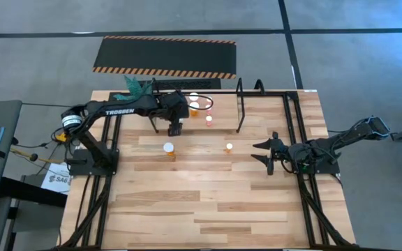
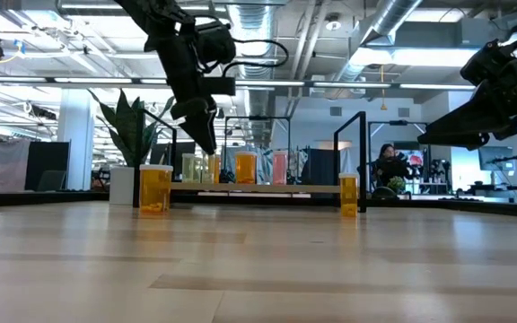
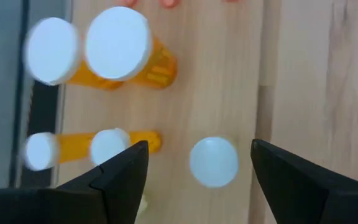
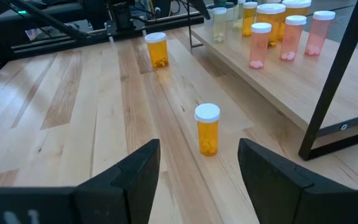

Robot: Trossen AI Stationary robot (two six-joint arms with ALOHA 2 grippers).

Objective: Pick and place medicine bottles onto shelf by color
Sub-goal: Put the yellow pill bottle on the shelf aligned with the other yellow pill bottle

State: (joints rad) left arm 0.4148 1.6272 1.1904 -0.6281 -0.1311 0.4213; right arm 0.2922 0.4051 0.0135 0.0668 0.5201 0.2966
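1. While every medicine bottle stood upright with its long axis vertical and white cap up, one pale-capped bottle (image 3: 213,162) stood on the shelf (image 3: 216,74) directly beneath the left gripper (image 3: 197,163), between its two spread fingers, which did not touch it.
2. Just beyond that gripper on the same board stood four orange bottles: two large ones (image 3: 118,45) side by side and two small ones (image 3: 109,147) nearer the fingertips.
3. Farther along the shelf from the left gripper stood three pink-bodied bottles (image 4: 259,45).
4. Two orange bottles remained on the table (image 1: 208,202), off the shelf: one (image 1: 168,149) near the left gripper on the side away from the shelf, the other (image 4: 207,129) straight ahead of the right gripper (image 4: 199,163).
5. The right gripper hovered over the table with its fingers apart and nothing between them, well clear of the shelf.
6. A green plant (image 1: 137,86) sat at the shelf end behind the left arm.
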